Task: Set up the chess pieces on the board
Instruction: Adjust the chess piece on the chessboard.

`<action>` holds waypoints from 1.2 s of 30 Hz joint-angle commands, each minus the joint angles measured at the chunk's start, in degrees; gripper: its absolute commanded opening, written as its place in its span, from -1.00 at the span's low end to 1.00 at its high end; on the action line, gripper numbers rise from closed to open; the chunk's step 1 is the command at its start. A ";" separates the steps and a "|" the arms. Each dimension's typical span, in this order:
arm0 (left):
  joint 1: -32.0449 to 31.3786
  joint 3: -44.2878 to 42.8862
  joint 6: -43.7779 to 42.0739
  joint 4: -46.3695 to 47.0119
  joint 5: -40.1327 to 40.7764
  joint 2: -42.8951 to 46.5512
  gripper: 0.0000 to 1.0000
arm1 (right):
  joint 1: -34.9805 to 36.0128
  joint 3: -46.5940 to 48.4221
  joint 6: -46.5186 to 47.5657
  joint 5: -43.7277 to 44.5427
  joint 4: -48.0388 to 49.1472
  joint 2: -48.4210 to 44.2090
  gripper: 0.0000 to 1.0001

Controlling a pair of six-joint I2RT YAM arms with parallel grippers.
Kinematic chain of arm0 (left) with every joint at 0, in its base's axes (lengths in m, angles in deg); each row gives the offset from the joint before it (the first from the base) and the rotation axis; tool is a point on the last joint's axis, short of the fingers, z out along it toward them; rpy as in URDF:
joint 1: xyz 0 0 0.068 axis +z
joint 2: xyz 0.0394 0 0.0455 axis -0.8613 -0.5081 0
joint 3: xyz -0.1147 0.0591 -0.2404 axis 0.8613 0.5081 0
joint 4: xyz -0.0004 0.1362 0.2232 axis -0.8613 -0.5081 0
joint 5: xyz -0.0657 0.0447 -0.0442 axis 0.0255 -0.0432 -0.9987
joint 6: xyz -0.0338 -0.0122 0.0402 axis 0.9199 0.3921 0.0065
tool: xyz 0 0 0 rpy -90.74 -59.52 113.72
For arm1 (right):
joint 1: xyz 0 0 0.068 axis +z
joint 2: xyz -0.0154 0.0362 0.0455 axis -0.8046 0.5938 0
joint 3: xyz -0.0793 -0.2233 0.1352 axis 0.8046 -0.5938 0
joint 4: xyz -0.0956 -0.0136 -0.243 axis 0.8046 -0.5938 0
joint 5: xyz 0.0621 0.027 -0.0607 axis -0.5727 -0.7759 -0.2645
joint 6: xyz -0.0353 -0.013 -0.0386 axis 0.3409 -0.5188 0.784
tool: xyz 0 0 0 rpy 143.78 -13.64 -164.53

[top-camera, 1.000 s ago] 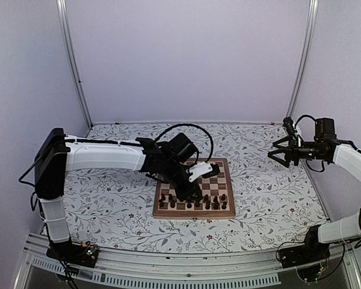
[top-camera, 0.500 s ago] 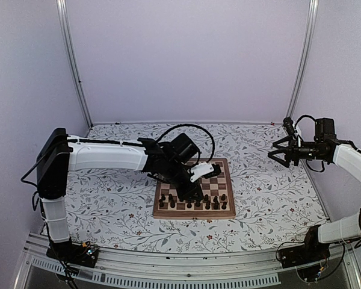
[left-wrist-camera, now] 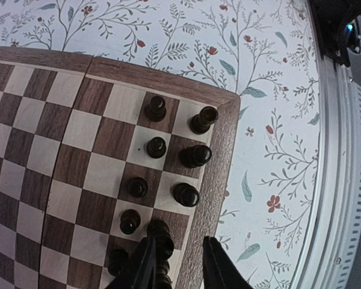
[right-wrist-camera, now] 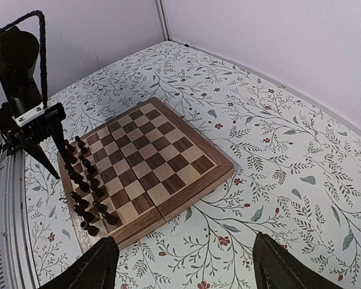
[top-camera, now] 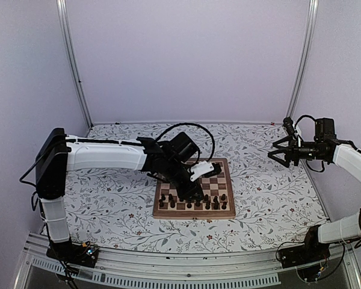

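The board lies mid-table, with several dark chess pieces in two rows along its near edge. My left gripper points down over those rows. In the left wrist view its jaws stand a little apart beside a tall back-row piece. The piece stands on the board below the left finger, and the right finger stands clear over the board's border. My right gripper hangs open and empty in the air far to the right. From there it sees the board and the pieces.
Floral table cloth surrounds the board. A metal rail runs along the table's near edge, close behind the back row. The left arm and its cable reach across the board's left half.
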 commanded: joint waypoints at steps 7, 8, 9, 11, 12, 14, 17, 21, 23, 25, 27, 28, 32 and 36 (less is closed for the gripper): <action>-1.13 0.25 0.16 0.91 4.02 -0.05 -0.38 | 0.05 -0.19 0.60 -0.65 -0.35 0.11 0.60; -1.13 0.25 0.14 0.91 3.96 -0.13 -0.39 | -0.01 -0.19 0.60 -0.65 -0.31 0.17 0.60; -1.09 0.28 0.07 0.84 3.86 -0.32 -0.39 | 0.04 -0.19 0.60 -0.65 -0.31 0.30 0.60; -1.13 0.29 -0.01 0.71 3.59 -0.68 -0.40 | 0.00 -0.19 0.60 -0.65 -0.33 0.29 0.60; -1.09 0.29 -0.04 0.56 3.42 -0.78 -0.39 | 0.02 -0.19 0.60 -0.69 -0.37 0.40 0.60; -1.11 0.16 -0.03 0.26 2.94 -1.17 -0.39 | 0.09 -0.19 0.60 -0.73 -0.41 0.51 0.60; -1.09 0.02 -0.05 -0.33 2.03 -1.74 -0.38 | 0.04 -0.16 0.60 -0.73 -0.43 0.54 0.60; -1.11 -0.07 -0.11 -0.76 0.66 -1.94 -0.37 | 0.00 -0.11 0.69 -0.73 -0.45 0.62 0.60; -1.10 -0.06 -0.12 -0.89 0.49 -2.07 -0.39 | -0.02 -0.11 0.69 -0.73 -0.48 0.71 0.60; -1.12 -0.13 -0.19 -1.05 0.31 -2.07 -0.43 | 0.06 -0.11 0.69 -0.81 -0.48 0.78 0.60; -1.10 -0.08 -0.14 -1.12 -0.06 -2.09 -0.47 | 0.02 -0.11 0.69 -0.82 -0.48 0.80 0.60; -1.14 -0.06 -0.12 -1.12 -0.15 -2.10 -0.49 | 0.04 -0.11 0.69 -0.82 -0.48 0.80 0.60; -1.15 0.01 -0.06 -1.43 -0.47 -2.23 -0.54 | -0.01 -0.11 0.69 -0.82 -0.51 0.89 0.60; -1.13 0.07 -0.16 -1.43 -0.72 -2.22 -0.58 | -0.02 -0.15 0.69 -0.82 -0.62 0.98 0.60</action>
